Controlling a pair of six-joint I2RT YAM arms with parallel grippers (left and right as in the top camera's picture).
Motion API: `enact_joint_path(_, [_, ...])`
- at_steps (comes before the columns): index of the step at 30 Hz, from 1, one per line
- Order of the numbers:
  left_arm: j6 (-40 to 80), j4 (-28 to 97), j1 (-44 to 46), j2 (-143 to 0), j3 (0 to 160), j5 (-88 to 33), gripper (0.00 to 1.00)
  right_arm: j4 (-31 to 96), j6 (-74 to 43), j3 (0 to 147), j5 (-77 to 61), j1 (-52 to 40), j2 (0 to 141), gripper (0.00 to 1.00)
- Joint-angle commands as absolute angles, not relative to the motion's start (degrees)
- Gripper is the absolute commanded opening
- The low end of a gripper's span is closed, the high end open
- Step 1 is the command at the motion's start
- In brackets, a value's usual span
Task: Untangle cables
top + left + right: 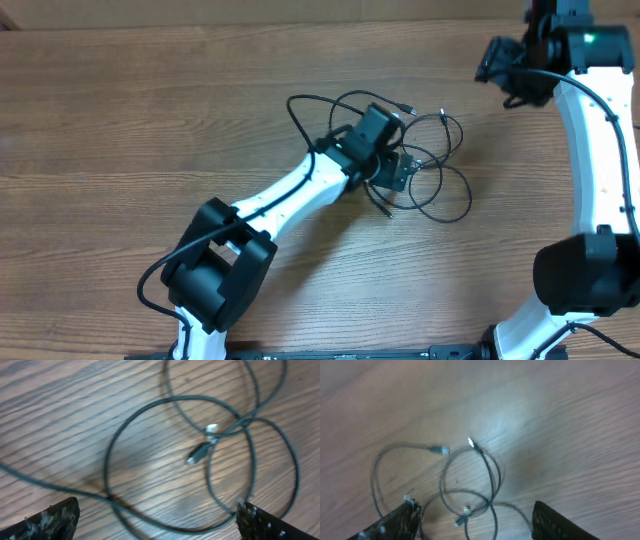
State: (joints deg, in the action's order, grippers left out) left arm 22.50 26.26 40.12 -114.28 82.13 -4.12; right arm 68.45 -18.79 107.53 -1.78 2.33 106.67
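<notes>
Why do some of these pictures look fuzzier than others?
Overhead: sharp, evenly lit, the cables crisp against the table. Left wrist: slightly soft, close-up. Right wrist: the blurriest, with a pale glare patch washing out the wood grain.

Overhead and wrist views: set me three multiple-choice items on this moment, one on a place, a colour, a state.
1. Where do the thin black looped cables lie?
A. under and around the left arm's black two-finger tool, mid-table
B. beside the right arm's base
C. hanging over the table edge
2. What colour is the wood-grain table?
A. white
B. brown
C. green
3. How is the left tool?
A. shut on a cable
B. out of view
C. open, holding nothing
Key: 1 A, the overhead view shows the loops spread around that tool; 2 B, brown grain in every view; 3 C, the left wrist view shows its fingers wide apart, loops lying flat between.
</notes>
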Motion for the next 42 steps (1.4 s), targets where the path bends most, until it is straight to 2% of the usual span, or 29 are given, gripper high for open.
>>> enact_joint_path(1, [23.33, 27.92, 39.40, -113.58, 82.24, -6.04, 1.00, 65.28, -21.04, 99.81, -7.22, 1.72, 106.74, 0.70])
enact_joint_path(15, [27.18, 34.59, 37.74, -113.93, 82.24, -5.45, 1.00, 38.57, -26.39, 71.81, -9.76, 1.23, 106.74, 0.67])
enact_joint_path(31, [27.27, 34.15, 37.71, -114.08, 82.24, -3.81, 1.00, 22.48, -26.39, 60.90, -10.17, 1.13, 106.85, 0.60])
enact_joint_path(33, [27.27, 33.87, 37.71, -114.08, 82.24, -3.73, 1.00, 20.49, -26.39, 59.66, -10.20, 1.13, 106.87, 0.56])
enact_joint_path(40, [27.27, 33.52, 37.71, -114.08, 82.24, -0.08, 0.99, 16.49, -26.39, 59.16, -10.39, 1.13, 107.46, 0.35])
enact_joint_path(42, [27.24, 33.30, 37.74, -114.10, 82.24, 0.56, 1.00, 16.12, -26.39, 59.16, -10.39, 1.10, 107.50, 0.34])
